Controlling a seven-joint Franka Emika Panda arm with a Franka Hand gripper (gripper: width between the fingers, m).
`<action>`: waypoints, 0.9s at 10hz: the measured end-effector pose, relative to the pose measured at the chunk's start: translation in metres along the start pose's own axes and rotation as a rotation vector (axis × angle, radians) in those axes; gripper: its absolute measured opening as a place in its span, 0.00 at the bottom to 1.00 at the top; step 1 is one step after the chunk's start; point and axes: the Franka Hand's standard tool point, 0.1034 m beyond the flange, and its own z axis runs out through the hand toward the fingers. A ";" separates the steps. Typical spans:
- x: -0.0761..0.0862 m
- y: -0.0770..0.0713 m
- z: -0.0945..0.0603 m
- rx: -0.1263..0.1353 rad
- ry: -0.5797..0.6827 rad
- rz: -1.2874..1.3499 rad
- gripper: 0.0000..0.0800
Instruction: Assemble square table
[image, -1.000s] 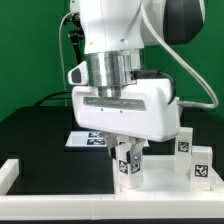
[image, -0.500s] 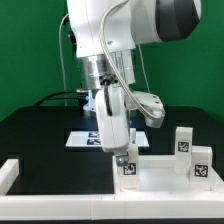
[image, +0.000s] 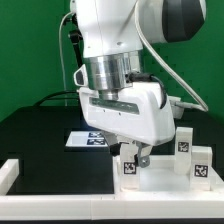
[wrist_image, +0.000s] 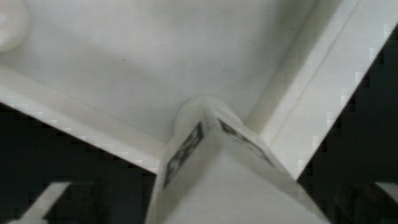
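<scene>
The white square tabletop slab (image: 165, 182) lies flat at the front of the exterior view's right. My gripper (image: 131, 156) points down over the slab's near left corner, open around a short white leg (image: 128, 168) with a black-white tag. The leg stands upright at that corner. In the wrist view the same leg (wrist_image: 222, 175) runs up from between my fingers to the slab (wrist_image: 160, 60). Its tip sits by the slab's raised edge. My fingertips are mostly hidden there. Two more tagged legs (image: 184, 142) (image: 201, 165) stand upright at the slab's right.
The marker board (image: 86, 140) lies on the black table behind my hand. The long white L-shaped rail (image: 9, 173) borders the table's front and left. A green wall stands behind.
My hand turned about its vertical axis from broad-side to edge-on half a second ago, and is back broad-side now. The leg stayed at the corner.
</scene>
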 end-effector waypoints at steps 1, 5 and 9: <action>0.001 0.000 0.000 0.000 0.008 -0.125 0.81; 0.003 0.002 0.008 -0.004 0.080 -0.662 0.81; 0.002 0.002 0.008 0.004 0.078 -0.498 0.36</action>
